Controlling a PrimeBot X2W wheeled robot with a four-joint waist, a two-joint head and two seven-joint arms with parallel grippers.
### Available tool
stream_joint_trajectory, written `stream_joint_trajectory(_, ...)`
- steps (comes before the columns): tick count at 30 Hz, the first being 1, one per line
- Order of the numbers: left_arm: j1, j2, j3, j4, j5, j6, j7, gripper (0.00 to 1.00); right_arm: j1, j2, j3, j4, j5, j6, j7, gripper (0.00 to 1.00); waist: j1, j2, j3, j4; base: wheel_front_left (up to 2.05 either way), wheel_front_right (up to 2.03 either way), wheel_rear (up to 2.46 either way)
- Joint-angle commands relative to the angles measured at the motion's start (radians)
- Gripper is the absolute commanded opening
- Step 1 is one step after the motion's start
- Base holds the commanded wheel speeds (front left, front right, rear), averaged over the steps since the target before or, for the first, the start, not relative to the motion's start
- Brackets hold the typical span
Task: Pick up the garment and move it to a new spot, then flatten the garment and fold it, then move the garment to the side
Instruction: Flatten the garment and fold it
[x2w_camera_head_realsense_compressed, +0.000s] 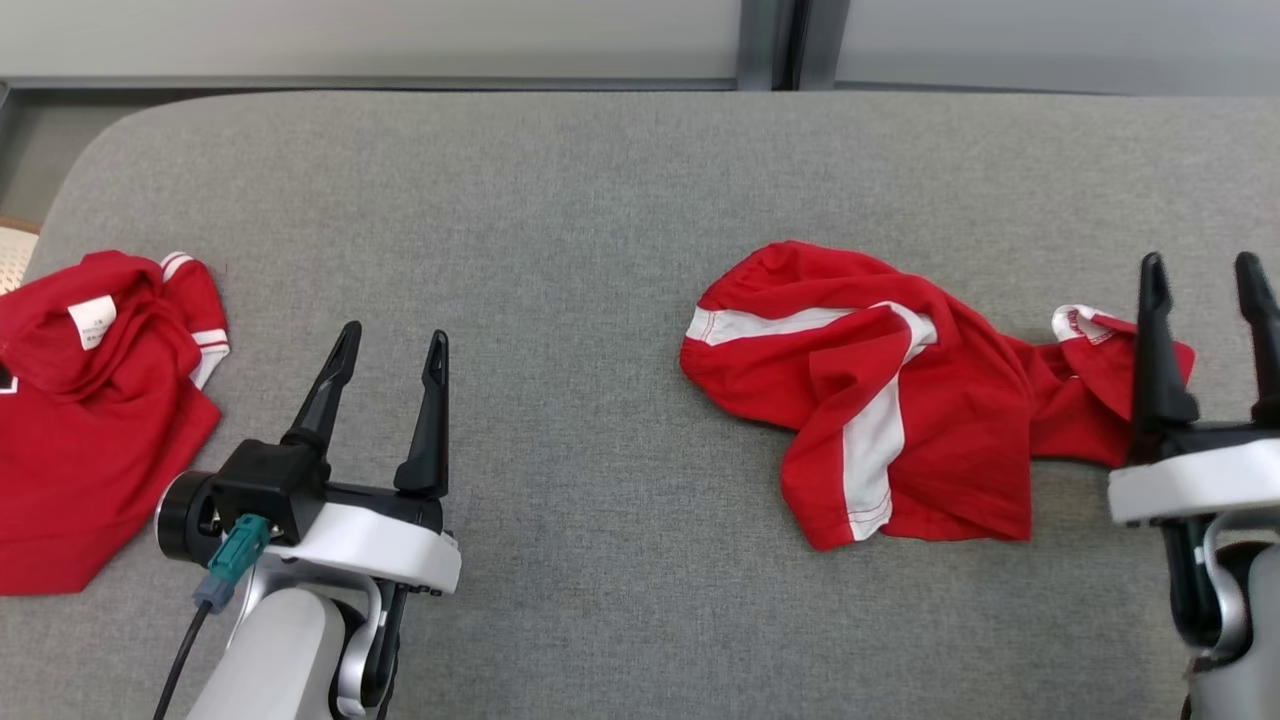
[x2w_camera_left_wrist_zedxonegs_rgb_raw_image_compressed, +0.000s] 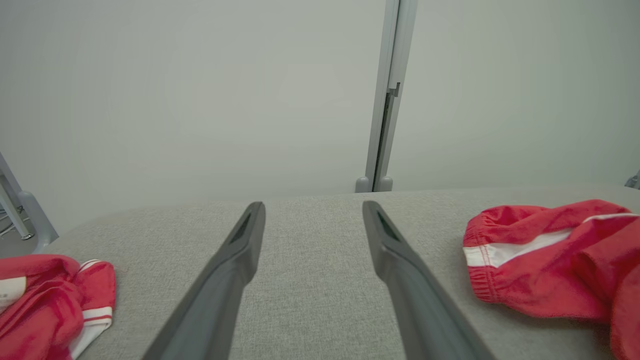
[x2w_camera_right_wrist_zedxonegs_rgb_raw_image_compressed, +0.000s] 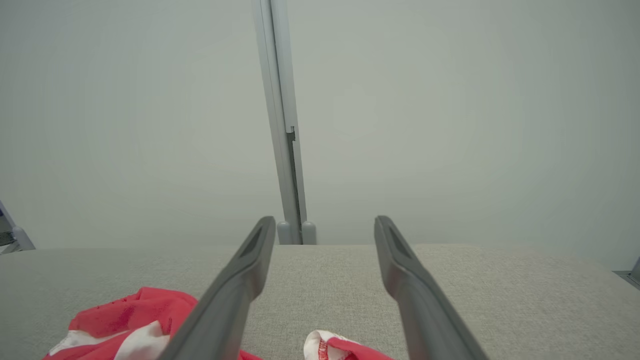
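Flattening looks next: crumpled red cloth garment with white stripes (x2w_camera_head_realsense_compressed: 940, 430) lies bunched right of centre on the grey fabric-covered table (x2w_camera_head_realsense_compressed: 560, 200), left gripper (x2w_camera_head_realsense_compressed: 395, 335) and right gripper (x2w_camera_head_realsense_compressed: 1200, 265) both spread and empty, so we should pinch opposite hems and draw them apart evenly.

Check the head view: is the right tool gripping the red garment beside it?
No, the right tool stands open, and the red garment lies crumpled on the table.

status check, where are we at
Left pincer open, empty. Right pincer open, empty. Red shorts crumpled by right pincer, not flattened. Red shirt far left, apart.
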Motion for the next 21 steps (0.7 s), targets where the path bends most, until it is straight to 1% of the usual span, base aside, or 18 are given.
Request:
stream_joint_trajectory(1, 0.017, 0.010, 0.006, 0.001, 0.003, 0.006, -0.006, 1.00, 0.039, -0.007, 0.031, -0.049, -0.012, 0.000, 0.020, 1.00, 0.0000, 0.0000, -0.030, -0.009, 0.00, 0.00, 0.00)
stream_joint_trajectory(5, 0.042, 0.015, 0.002, 0.003, 0.000, 0.010, -0.005, 1.00, 0.117, -0.001, 0.090, -0.133, -0.031, 0.000, 0.070, 1.00, 0.0000, 0.0000, -0.074, -0.016, 0.00, 0.00, 0.00)
stream_joint_trajectory(9, 0.085, 0.019, -0.004, -0.003, -0.003, 0.020, 0.004, 1.00, 0.207, 0.021, 0.128, -0.186, -0.029, 0.000, 0.118, 1.00, 0.0000, 0.0000, -0.122, -0.026, 0.00, 0.00, 0.00)
stream_joint_trajectory(15, 0.139, 0.028, -0.003, -0.011, -0.012, 0.036, 0.017, 1.00, 0.298, 0.046, 0.139, -0.221, -0.025, 0.000, 0.155, 1.00, 0.0000, 0.0000, -0.168, -0.036, 0.00, 0.00, 0.00)
stream_joint_trajectory(21, 0.176, 0.035, -0.013, -0.030, -0.014, 0.045, 0.035, 1.00, 0.338, 0.057, 0.140, -0.235, -0.025, 0.000, 0.178, 1.00, 0.0000, 0.0000, -0.193, -0.044, 0.00, 0.00, 0.00)
